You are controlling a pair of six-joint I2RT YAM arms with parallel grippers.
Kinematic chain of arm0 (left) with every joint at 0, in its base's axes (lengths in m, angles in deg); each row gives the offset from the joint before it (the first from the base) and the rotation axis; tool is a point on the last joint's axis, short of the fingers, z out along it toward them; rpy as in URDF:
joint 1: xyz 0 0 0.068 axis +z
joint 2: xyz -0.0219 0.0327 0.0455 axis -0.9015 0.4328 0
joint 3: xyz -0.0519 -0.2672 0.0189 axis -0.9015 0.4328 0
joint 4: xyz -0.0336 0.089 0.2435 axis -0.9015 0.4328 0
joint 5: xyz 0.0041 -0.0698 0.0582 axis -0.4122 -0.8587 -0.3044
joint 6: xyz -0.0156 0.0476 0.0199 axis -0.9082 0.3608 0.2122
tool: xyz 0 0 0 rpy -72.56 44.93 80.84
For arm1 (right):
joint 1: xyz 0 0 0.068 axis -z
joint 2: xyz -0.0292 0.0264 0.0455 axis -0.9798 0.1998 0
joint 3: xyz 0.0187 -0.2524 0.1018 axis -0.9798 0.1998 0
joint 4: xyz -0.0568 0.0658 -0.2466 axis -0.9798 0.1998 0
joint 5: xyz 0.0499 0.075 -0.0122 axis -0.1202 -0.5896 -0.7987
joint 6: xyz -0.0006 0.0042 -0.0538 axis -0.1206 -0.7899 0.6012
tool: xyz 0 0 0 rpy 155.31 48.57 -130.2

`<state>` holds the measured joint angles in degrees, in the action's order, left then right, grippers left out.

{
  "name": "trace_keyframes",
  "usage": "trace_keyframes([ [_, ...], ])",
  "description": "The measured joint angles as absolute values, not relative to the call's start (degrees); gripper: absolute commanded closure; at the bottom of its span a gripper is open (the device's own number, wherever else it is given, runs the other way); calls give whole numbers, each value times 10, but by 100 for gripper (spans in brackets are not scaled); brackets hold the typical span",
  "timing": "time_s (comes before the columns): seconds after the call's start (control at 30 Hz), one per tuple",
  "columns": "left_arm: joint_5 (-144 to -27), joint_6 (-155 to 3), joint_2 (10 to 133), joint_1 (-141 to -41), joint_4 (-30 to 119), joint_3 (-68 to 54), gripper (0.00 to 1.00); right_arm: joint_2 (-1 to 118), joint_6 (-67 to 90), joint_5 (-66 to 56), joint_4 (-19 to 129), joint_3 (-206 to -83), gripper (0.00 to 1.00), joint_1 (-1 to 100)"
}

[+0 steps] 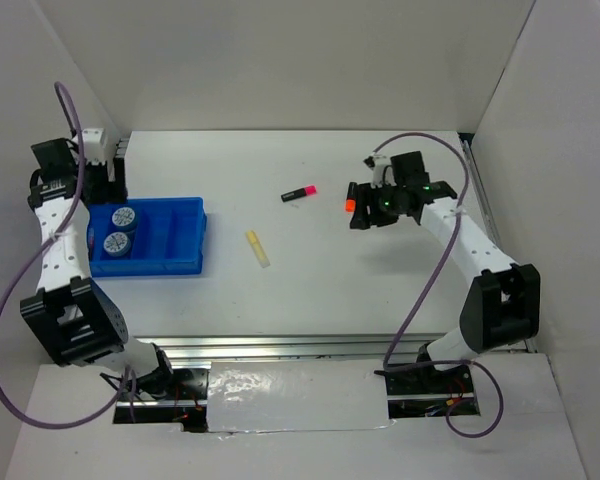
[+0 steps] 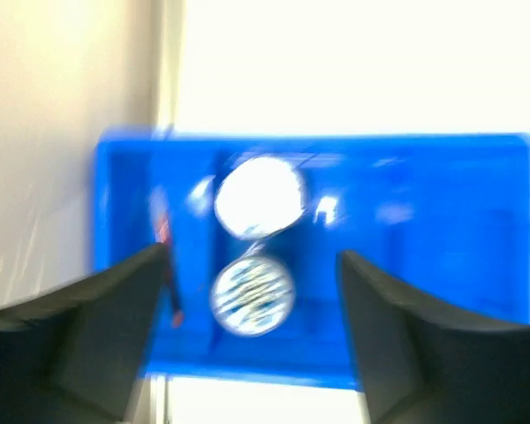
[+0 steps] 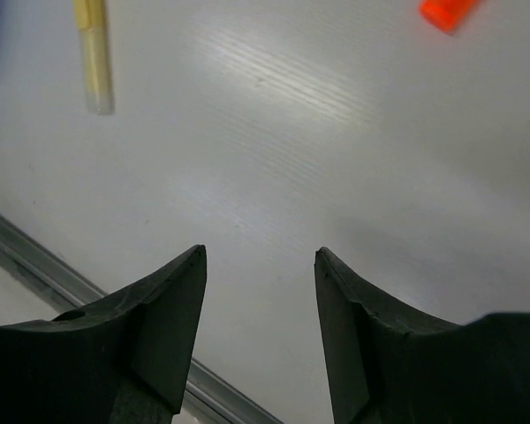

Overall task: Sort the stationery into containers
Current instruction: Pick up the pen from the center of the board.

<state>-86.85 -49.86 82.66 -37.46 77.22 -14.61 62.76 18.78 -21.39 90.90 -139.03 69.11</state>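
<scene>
Robot lab cell: white panel walls [image 1: 280, 60] round table [image 1: 310, 290] w/ alu rail [image 1: 280, 350].

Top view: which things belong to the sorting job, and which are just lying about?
Job: blue tray, two blue-white rolls in it, pink marker, pale yellow marker, orange marker.
Lying about: purple cables, aluminium rail, shiny sheet between the arm bases.

I locate the tray [image 1: 170, 240] at the left side of the table [image 1: 380, 290]. Two rolls [image 1: 125, 217] lie in its left end, one behind the other. The near marker [image 1: 257, 248] lies right of the tray. The centre marker [image 1: 299, 193] lies farther back. The far-right marker [image 1: 349, 203] lies right of that.
</scene>
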Motion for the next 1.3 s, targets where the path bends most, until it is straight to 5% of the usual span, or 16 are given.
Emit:
trace_keyframes([
  [0.53,-976,-742,625,-397,680,-23,1,924,71,-74,897,-1645,35,433],
  [0.7,-976,-778,608,-488,665,25,1,957,31,-36,898,-1656,36,407],
  [0.83,-946,-830,604,-669,632,101,1,915,14,-31,888,-1616,36,460],
  [1.1,-765,-920,736,-906,655,83,1,751,30,-36,884,-1502,37,731],
  [1.23,-708,-966,841,-980,671,14,25,689,34,-41,891,-1438,37,756],
  [1.3,-678,-993,896,-982,681,-25,47,673,36,-46,893,-1418,36,750],
])
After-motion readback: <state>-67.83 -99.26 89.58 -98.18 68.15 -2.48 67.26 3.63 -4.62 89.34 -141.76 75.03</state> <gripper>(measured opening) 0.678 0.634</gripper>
